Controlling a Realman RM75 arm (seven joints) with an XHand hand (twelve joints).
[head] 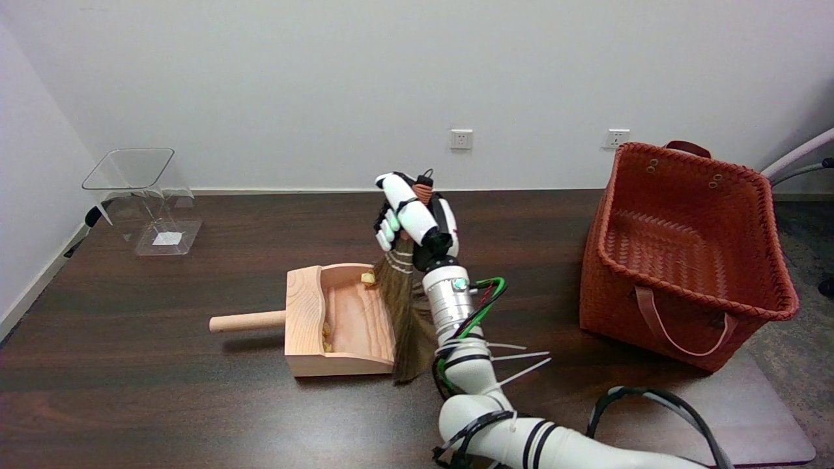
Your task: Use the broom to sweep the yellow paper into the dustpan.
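While the right hand (417, 218) wraps its fingers (389, 228) around the broom (402, 306), yellow paper (369, 278) lies below in the dustpan (339, 322).

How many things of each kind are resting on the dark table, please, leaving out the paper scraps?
Sweeping tools: 2, the brown bristle broom held by the right hand and the pale wooden dustpan.
Containers: 2, the woven orange basket and the clear plastic bin.
Total: 4

The white right arm reaches in from the lower right, bending upward through a silver wrist section wrapped with green and black cables. Its black-and-white right hand (417, 218) is raised above the table, fingers curled tight around a slim brown handle (423, 191).
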